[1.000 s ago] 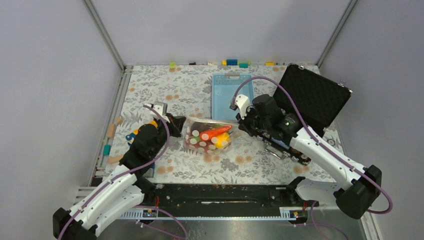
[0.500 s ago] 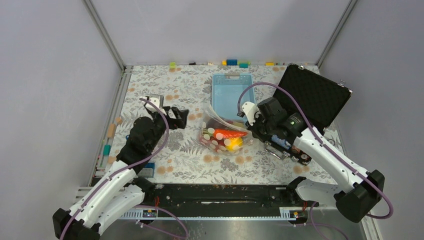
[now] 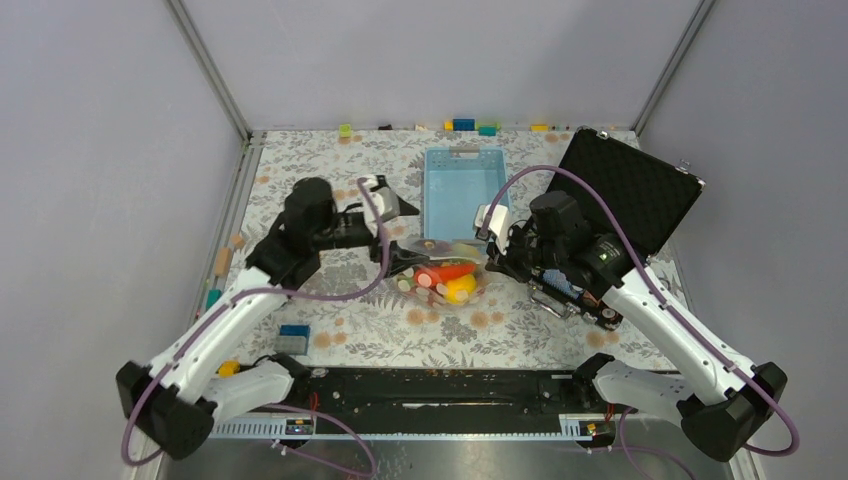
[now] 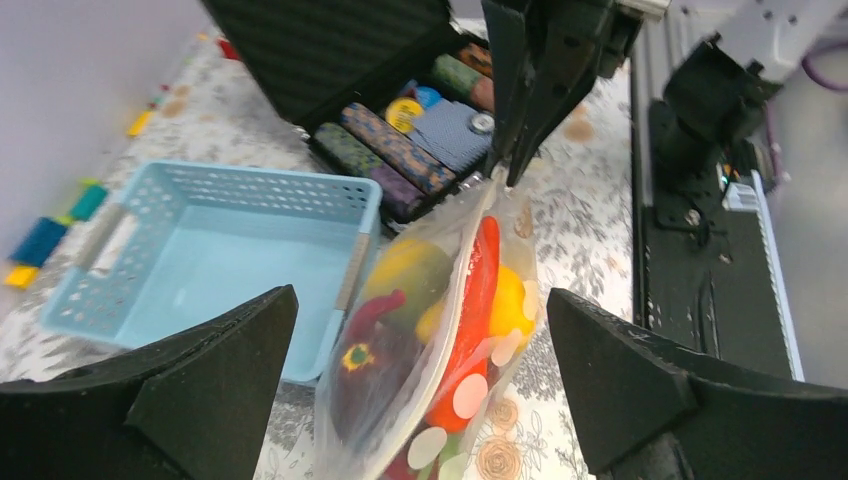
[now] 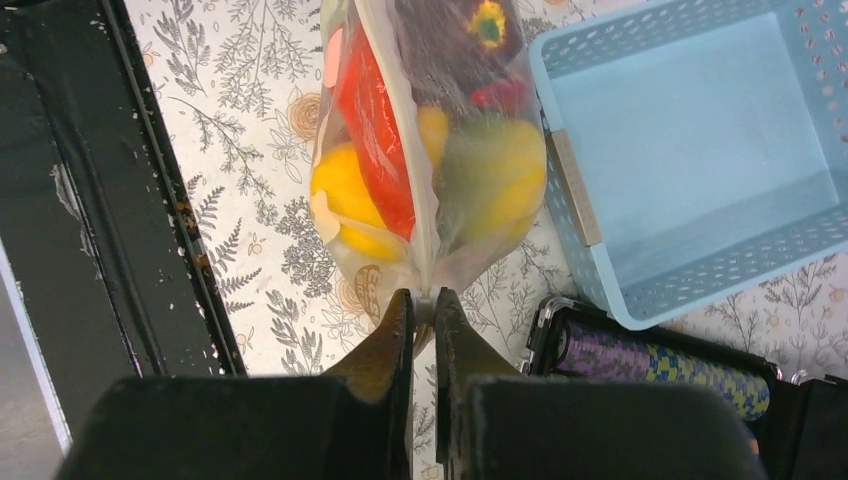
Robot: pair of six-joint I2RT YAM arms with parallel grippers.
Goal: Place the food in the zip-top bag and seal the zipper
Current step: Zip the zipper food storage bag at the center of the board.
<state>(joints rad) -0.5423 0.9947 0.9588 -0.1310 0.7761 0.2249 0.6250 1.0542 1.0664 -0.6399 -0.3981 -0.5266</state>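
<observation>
Right claw is clamped on the bag at one zipper end, the strip running up-frame toward the wide-open, empty left claw

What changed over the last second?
Left end effector pulled off the left edge of the clear dotted zip-top bag, swung toward the far side, and now faces it wide open. Right end effector, pinched on the bag's corner, dragged it slightly right. Light-blue slotted basket and black case stayed put.
</observation>
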